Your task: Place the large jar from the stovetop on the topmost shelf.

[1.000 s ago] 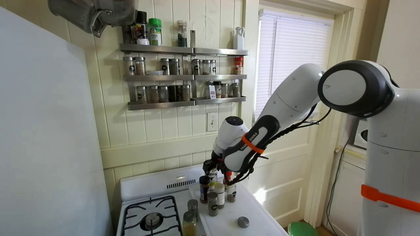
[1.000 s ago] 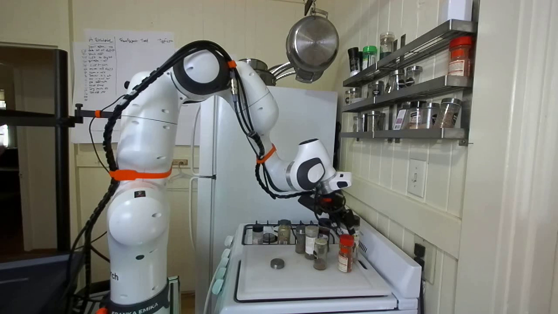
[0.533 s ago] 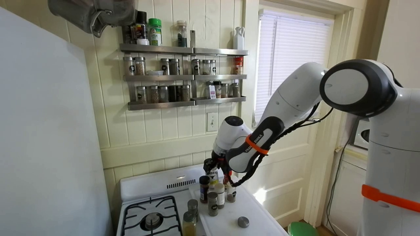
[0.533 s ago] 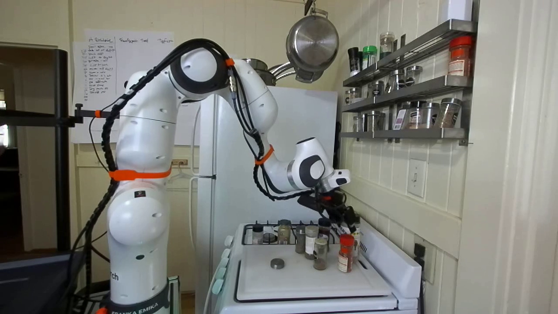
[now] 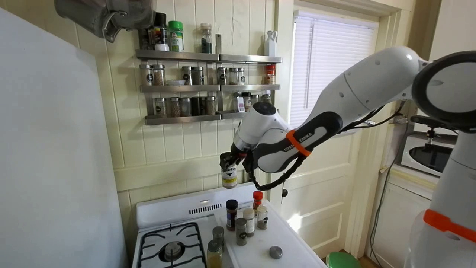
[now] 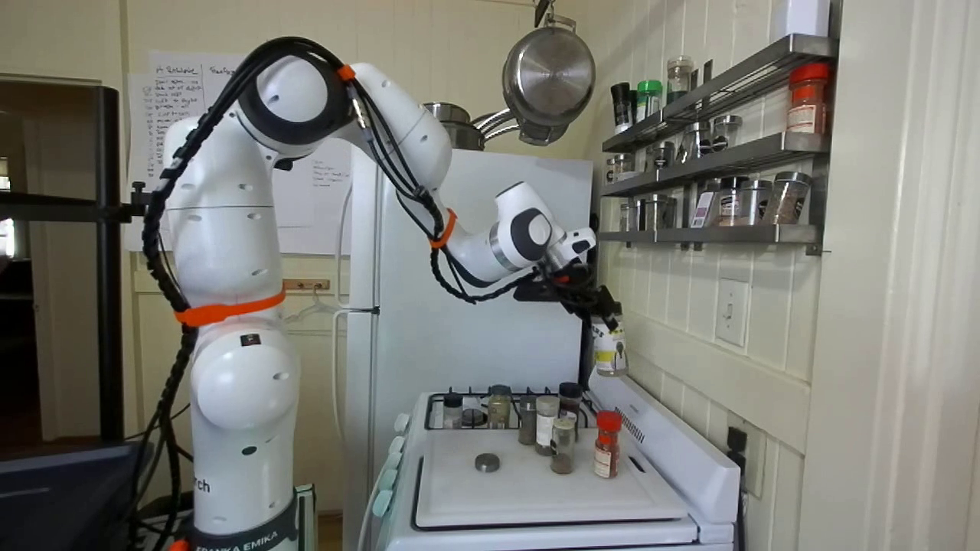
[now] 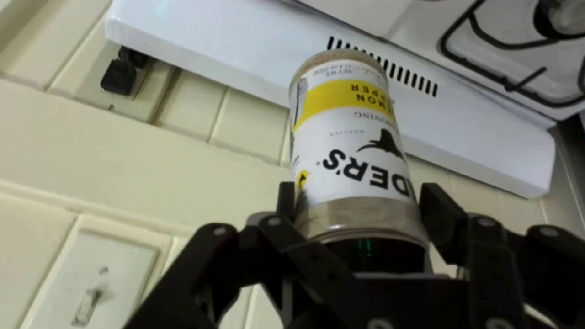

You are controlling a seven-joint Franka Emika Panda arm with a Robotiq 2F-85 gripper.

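Note:
The large jar has a white and yellow label and a black lid; it shows in both exterior views [image 5: 229, 177] [image 6: 610, 353] and in the wrist view [image 7: 349, 137]. My gripper [image 5: 234, 160] is shut on its upper part, with a finger on each side in the wrist view [image 7: 358, 201]. The jar hangs bottom down, nearly upright, in the air above the stove's back panel. The stovetop [image 5: 293, 238] is below it, and also shows in an exterior view [image 6: 536, 497]. The topmost shelf [image 5: 176, 55] is on the wall well above the jar, also seen in an exterior view [image 6: 811, 46].
A dark jar [image 5: 231, 216], a red-capped bottle [image 5: 257, 201] and several spice bottles stand on the stovetop. The topmost shelf carries a green-capped jar [image 5: 176, 36], a glass bottle [image 5: 206, 39] and a white container [image 5: 271, 44]. Lower tiers [image 5: 180, 88] jut out between. Pans [image 6: 548, 76] hang nearby.
My gripper, around the large jar near the stovetop before, has lifted it above the back panel. The arm has risen and drawn back; the other bottles stay put.

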